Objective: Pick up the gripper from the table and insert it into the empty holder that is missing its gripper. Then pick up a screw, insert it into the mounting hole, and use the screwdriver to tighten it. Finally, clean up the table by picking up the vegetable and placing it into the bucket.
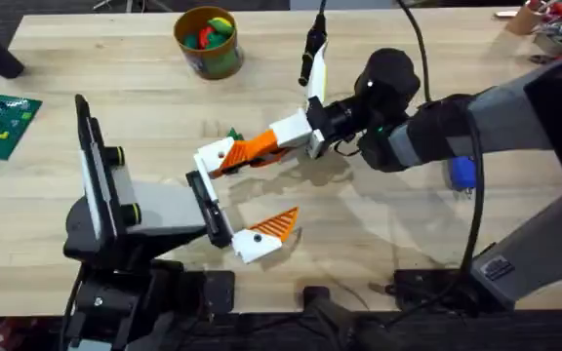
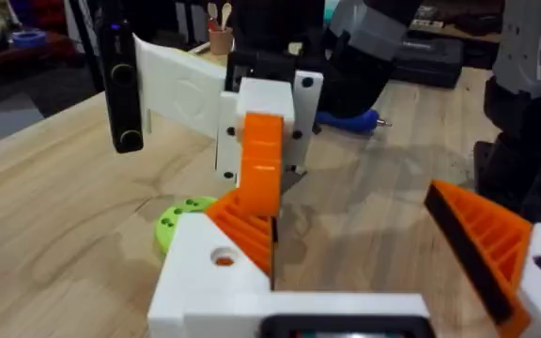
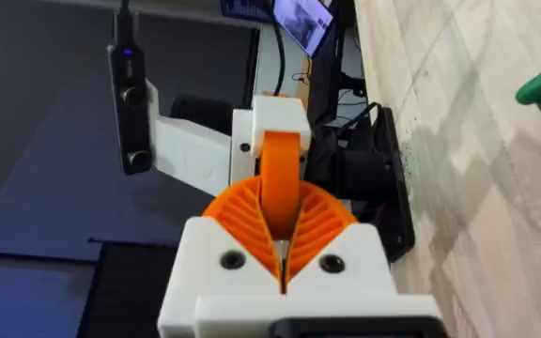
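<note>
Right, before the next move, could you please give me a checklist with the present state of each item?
1. right gripper shut on the orange gripper: ok.
2. Orange gripper fully seated in the holder: cannot tell.
3. mounting hole faces up, orange showing through it: ok.
4. Where the screw lies: cannot tell.
5. screwdriver on the table beside the right arm: ok.
6. green vegetable in the bucket: not ok, it lies on the table.
</note>
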### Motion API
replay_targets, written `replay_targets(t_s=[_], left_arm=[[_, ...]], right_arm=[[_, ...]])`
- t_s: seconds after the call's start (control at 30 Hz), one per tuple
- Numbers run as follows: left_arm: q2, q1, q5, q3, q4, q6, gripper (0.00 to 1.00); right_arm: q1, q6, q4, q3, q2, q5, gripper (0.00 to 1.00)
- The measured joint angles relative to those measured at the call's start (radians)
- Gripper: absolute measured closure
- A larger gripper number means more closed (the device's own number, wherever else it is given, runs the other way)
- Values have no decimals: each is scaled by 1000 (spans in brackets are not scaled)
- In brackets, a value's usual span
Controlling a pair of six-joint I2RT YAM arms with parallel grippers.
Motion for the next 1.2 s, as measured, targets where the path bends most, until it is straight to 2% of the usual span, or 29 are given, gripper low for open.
replay_targets(t_s=[1.2], left_arm=[[0, 0, 1, 0, 0, -1, 15]], right_arm=[[0, 19, 2, 1, 0, -2, 985]])
